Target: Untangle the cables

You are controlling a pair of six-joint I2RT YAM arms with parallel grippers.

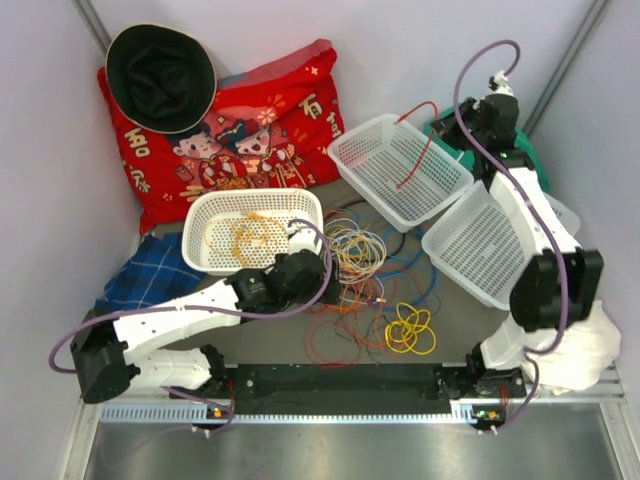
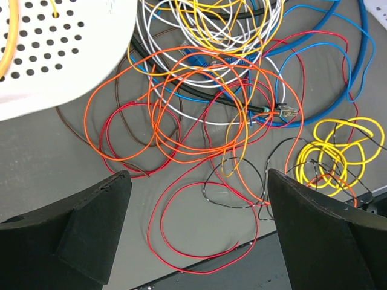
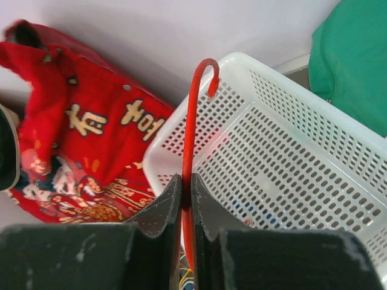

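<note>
The right gripper (image 3: 186, 181) pinches a red wire (image 3: 190, 121) above the white basket (image 3: 314, 109) at the upper right. It should let go well inside. The left gripper (image 2: 196, 181) is spread wide over the cable pile (image 1: 352, 262) in the middle.

Multicoloured cables (image 1: 350, 268) are heaped tangled at table centre. A yellow coil (image 1: 410, 329) lies near right. A red cable (image 1: 429, 143) is draped into the far basket (image 1: 380, 150).
</note>
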